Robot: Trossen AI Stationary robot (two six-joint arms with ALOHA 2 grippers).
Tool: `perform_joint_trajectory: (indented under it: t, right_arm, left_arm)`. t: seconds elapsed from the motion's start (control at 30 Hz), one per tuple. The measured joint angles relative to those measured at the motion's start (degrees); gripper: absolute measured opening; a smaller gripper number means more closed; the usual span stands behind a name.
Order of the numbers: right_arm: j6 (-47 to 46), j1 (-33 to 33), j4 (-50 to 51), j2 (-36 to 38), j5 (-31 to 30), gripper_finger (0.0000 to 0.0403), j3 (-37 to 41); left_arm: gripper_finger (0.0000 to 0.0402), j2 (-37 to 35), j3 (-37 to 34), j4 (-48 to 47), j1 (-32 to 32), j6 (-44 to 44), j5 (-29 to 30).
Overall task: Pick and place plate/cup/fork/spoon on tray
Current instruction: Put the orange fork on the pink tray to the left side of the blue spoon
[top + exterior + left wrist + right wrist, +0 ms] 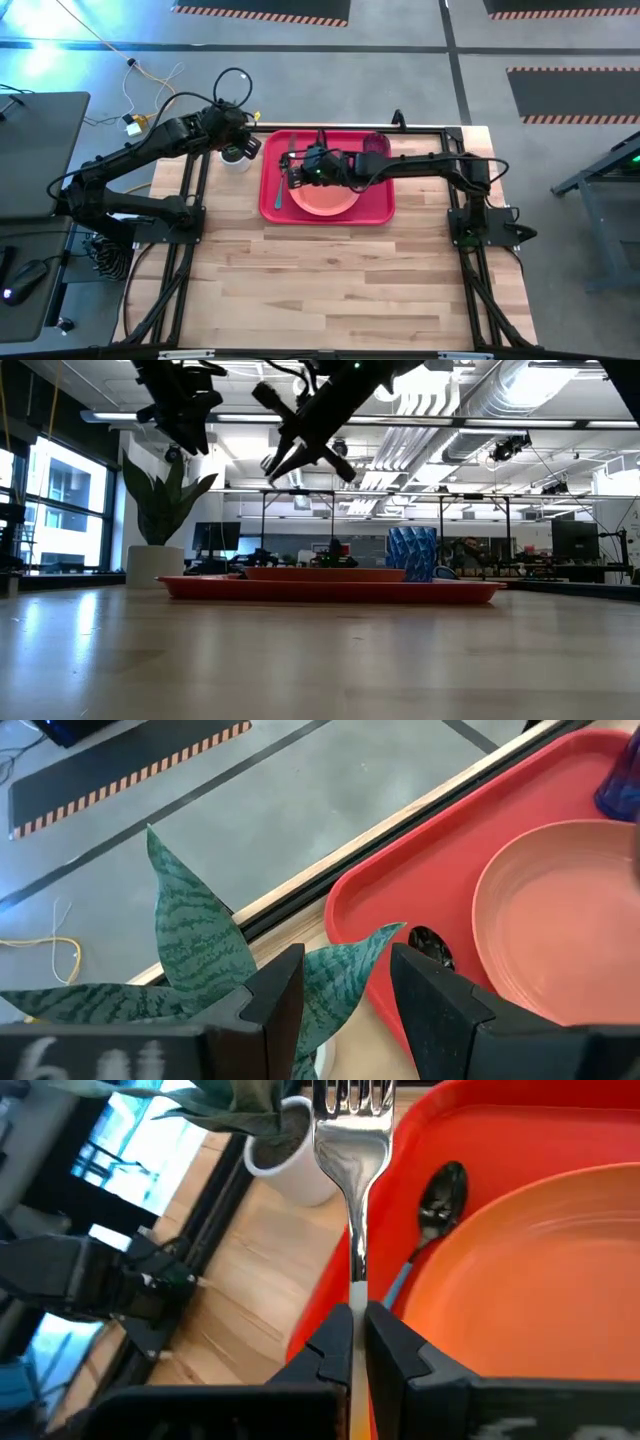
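Observation:
The red tray [378, 208] lies at the table's far middle. On it rest the salmon-pink plate [325, 198], the blue-purple cup [375, 145] at the far right corner, and the teal-handled spoon [443, 1190] along the left rim beside the plate. My right gripper [298, 172] hovers over the tray's left part, shut on the fork [352, 1140]. In the low view it [275, 465] is well above the tray [330, 588]. My left gripper [345, 995] is open over the potted plant [235, 155], left of the tray. My right gripper pinches the fork's handle [357, 1305] between its two fingers, just behind the metal neck; the rest of the handle shows between the fingers. The fork runs along the fingers, tines [352, 1095] ahead toward the table's far side. It is lifted clear above the tray's left rim.
A green-leaved plant in a white pot [290, 1150] stands on the table just left of the tray's far left corner, under my left gripper. The near half of the wooden table [330, 290] is bare. Black frame rails [190, 200] run along both sides.

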State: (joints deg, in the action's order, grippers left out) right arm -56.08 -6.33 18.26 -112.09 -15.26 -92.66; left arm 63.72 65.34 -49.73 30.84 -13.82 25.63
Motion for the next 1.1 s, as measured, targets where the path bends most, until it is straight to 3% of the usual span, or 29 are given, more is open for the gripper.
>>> perform_joint_trajectory:
  t: [0.3, 0.47, 0.77, 0.9, 1.1]
  right_arm:
    - [-5.68, 0.31, -11.77, -4.84, 0.00, 0.0000, 0.00]
    - [-9.55, -0.79, -15.77, -5.79, -3.80, 0.0000, 0.00]
    - [-8.02, -3.93, -25.86, -5.67, -6.88, 0.0000, 0.00]
    - [-5.16, -5.13, -23.61, -5.69, -7.52, 0.0000, -3.49]
    - [-1.15, -6.24, -8.85, -7.23, -8.53, 0.0000, -12.55]
  left_arm:
    - [0.0141, 0.02, -0.02, -0.21, 0.01, -1.08, -1.11]
    - [0.0141, 0.02, -0.02, -0.20, 0.01, 2.05, -1.60]
    - [0.0141, 0.02, 0.00, -0.11, 1.12, 5.47, -1.09]
    - [0.0141, 0.02, -0.01, -0.05, 1.89, 8.54, -1.07]
    - [0.0141, 0.02, -0.02, 0.06, 3.13, 8.95, -1.01]
